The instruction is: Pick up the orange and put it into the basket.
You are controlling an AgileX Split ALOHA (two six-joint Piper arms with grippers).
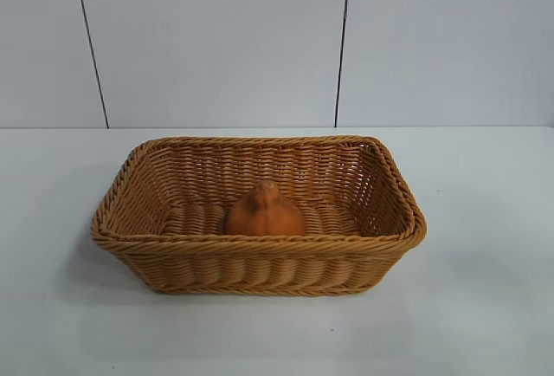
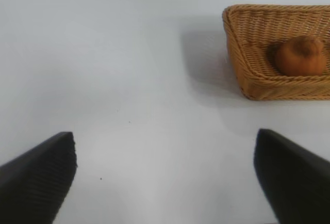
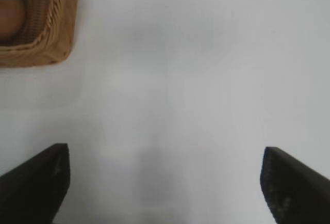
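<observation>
White tabletop (image 1: 485,307) before a grey panelled wall; one basket (image 1: 260,263) at frame centre holds one orange (image 1: 265,211), resting on its floor near the front wall. Left gripper (image 2: 165,177) and right gripper (image 3: 165,182), two in all, hang over bare table, fingers spread wide, empty. Residual risk appears slight: a stray arm sweep could nudge the basket.

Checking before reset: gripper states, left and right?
Left gripper: open, holding nothing, over bare table beside the basket.
Right gripper: open, holding nothing; the orange lies in the basket.
</observation>
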